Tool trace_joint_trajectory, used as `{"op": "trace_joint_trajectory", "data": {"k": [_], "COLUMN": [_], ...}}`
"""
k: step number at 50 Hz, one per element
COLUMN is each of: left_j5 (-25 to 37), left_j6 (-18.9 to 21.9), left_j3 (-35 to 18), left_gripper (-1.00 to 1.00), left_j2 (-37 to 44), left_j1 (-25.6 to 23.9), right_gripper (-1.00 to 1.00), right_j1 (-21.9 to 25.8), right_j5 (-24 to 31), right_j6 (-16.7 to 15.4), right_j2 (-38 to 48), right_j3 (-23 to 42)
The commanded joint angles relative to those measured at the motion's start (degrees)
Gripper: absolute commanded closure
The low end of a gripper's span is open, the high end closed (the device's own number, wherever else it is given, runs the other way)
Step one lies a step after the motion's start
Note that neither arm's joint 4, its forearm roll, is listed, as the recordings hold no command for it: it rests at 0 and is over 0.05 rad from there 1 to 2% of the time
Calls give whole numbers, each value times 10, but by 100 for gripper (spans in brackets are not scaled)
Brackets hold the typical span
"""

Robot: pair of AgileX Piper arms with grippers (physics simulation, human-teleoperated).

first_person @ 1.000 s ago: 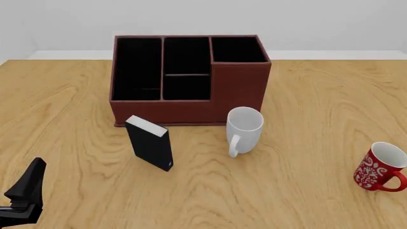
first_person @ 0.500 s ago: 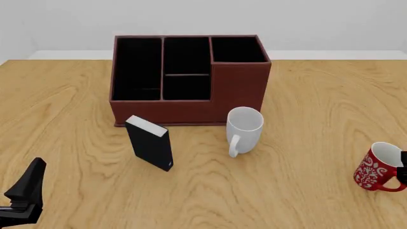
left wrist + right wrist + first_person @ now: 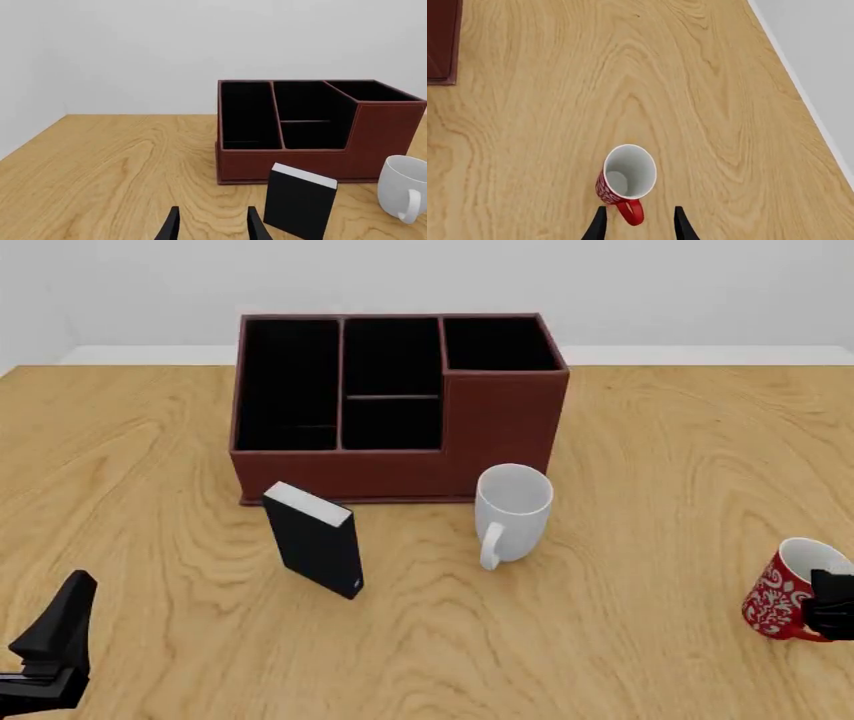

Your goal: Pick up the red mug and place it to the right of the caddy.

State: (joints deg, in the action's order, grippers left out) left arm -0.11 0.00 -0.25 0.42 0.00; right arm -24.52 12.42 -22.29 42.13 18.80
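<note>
The red mug (image 3: 778, 600) with its white swirls stands upright near the table's right edge, well to the right of the caddy (image 3: 505, 430) and nearer to me. My right gripper (image 3: 835, 606) shows as a dark shape at the mug's handle side. In the right wrist view the red mug (image 3: 627, 181) sits just ahead of the right gripper (image 3: 639, 228), which is open, with the red handle pointing into the gap between the fingers. My left gripper (image 3: 56, 638) rests low at the front left; in its wrist view the left gripper (image 3: 212, 230) is open and holds nothing.
A plain white mug (image 3: 513, 506) stands at the caddy's front right corner. A small black slab box (image 3: 316, 540) stands upright in front of the caddy. Bare wood lies to the right of the caddy. The table's right edge (image 3: 800, 95) runs close to the red mug.
My right gripper has come into the front view from the right edge and moved in against the red mug's handle side. The mug and the left arm have not moved.
</note>
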Motion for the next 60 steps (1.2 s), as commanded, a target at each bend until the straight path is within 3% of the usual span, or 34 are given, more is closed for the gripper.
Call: {"op": "trace_joint_trajectory", "data": {"k": [1, 30, 60], "left_j5": [0, 0, 0], "left_j6": [0, 0, 0], "left_j3": [0, 0, 0], "left_gripper": [-100, -100, -100], "left_j2": [0, 0, 0], "left_j1": [0, 0, 0], "right_gripper": [-100, -100, -100], "right_j1": [5, -7, -21], "right_j5": [-40, -133, -188], "right_j6": [1, -7, -28], "right_j2": [39, 123, 188], "right_j3": [-15, -61, -73]}}
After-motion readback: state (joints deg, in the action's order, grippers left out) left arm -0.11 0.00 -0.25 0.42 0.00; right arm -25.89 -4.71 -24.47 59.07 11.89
